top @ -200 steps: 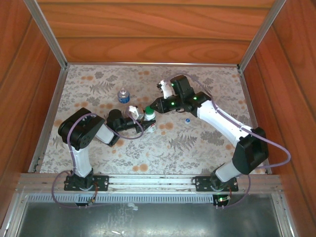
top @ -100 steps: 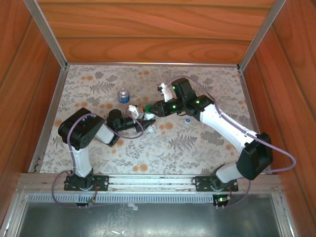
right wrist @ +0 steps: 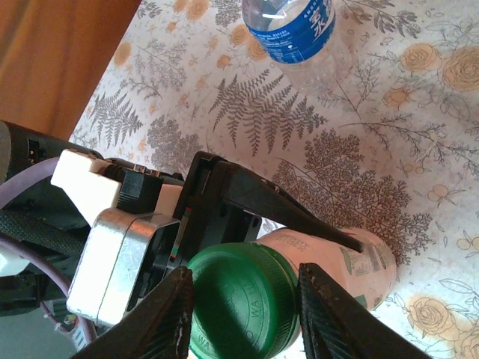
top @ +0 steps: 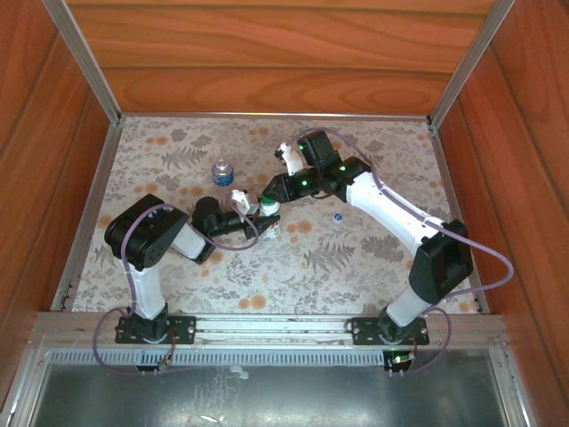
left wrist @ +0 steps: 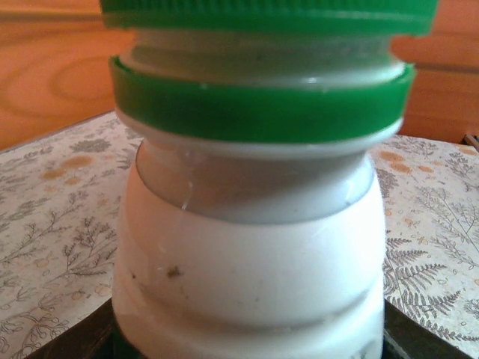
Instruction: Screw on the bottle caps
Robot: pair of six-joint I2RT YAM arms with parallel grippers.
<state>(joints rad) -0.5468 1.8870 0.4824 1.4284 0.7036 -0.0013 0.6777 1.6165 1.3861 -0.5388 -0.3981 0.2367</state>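
You are working over a floral counter, with the right arm stretching in from the near right corner and the left arm bending in from the near left, the two meeting around the counter's middle. The left fingers are clamping the body of the white bottle, which is standing there. The clear bottle with its blue label is standing well apart, nearer the far left corner. The right fingers are pressing on either side of the green cap, which is sitting on the white bottle's neck with bare thread showing between it and the green ring below. The blue cap is lying on the counter just right of the middle, touching nothing.
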